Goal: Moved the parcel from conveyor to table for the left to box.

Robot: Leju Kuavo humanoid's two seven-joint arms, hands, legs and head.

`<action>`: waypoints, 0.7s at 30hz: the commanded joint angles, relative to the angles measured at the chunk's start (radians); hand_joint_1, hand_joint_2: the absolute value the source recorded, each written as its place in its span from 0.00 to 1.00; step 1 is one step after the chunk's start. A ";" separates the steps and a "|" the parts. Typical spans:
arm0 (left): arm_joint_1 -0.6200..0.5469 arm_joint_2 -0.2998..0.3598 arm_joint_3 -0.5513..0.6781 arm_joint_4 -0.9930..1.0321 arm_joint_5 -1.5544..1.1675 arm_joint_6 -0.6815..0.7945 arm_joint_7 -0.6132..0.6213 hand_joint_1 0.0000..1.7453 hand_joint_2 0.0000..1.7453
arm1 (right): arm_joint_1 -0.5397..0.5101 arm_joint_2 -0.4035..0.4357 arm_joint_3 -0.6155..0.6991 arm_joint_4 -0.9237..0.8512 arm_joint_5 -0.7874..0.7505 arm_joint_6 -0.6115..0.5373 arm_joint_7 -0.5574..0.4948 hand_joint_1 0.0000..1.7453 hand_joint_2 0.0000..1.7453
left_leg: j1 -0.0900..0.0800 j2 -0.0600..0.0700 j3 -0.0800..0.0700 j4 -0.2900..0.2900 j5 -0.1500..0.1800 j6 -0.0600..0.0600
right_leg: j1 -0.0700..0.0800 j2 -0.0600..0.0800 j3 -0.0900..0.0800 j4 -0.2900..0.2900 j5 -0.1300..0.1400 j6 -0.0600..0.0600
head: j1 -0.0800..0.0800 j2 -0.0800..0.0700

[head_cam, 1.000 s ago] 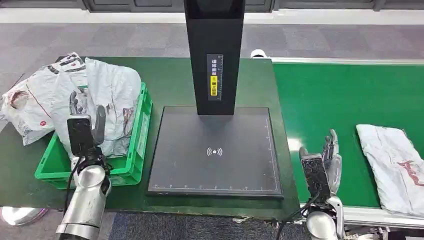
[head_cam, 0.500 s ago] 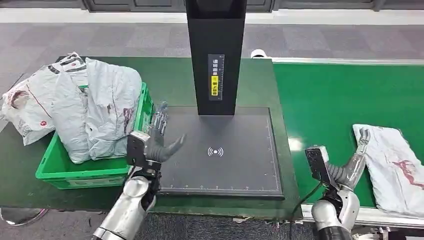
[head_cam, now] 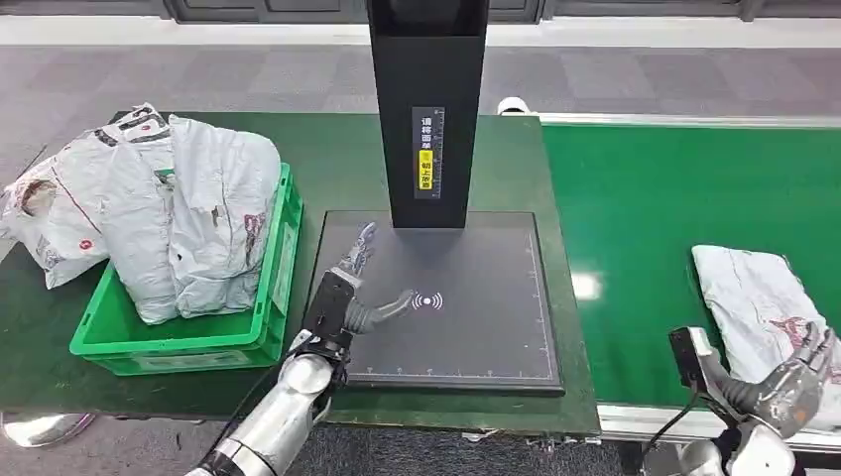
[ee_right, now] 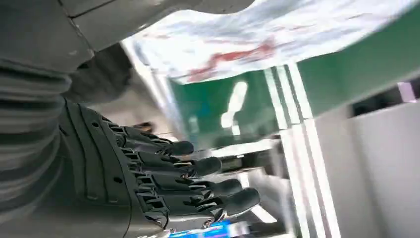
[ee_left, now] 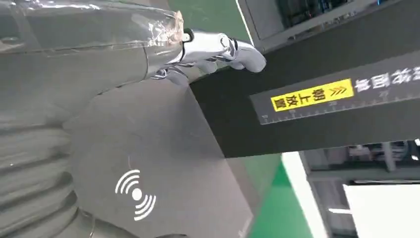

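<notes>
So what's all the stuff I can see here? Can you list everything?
parcel on conveyor: one, white-grey with red print, right side of the belt.
conveyor: one, green, on the right.
bagged parcels: several, white-grey, piled in and beside the crate.
crate: one, green, left on the table.
scanner pad: one, black, middle of the table.
scanner post: one, black, behind the pad.
table: one, green top.
left hand: over the pad, holding nothing.
right hand: by the parcel's near edge.

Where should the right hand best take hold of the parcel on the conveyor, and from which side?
Probably the near edge of the parcel, coming from the robot's side. It lies flat and soft on the conveyor, with that edge closest to the open right hand.
</notes>
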 commanded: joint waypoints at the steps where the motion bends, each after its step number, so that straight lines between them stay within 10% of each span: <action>1: -0.073 -0.011 -0.007 0.128 0.038 -0.018 -0.025 0.00 1.00 | -0.112 -0.095 -0.173 0.234 0.019 0.003 0.027 0.00 1.00 | 0.000 0.000 0.002 -0.001 0.000 0.000 | 0.001 0.000 0.003 -0.001 0.000 0.000 | 0.000 0.000; 21: -0.077 -0.012 0.020 0.109 0.054 -0.030 -0.025 0.00 1.00 | -0.116 -0.087 -0.197 0.243 0.017 0.003 0.007 0.00 1.00 | 0.001 0.001 0.002 0.000 -0.001 0.000 | 0.001 0.002 0.003 -0.001 0.000 0.000 | 0.000 0.000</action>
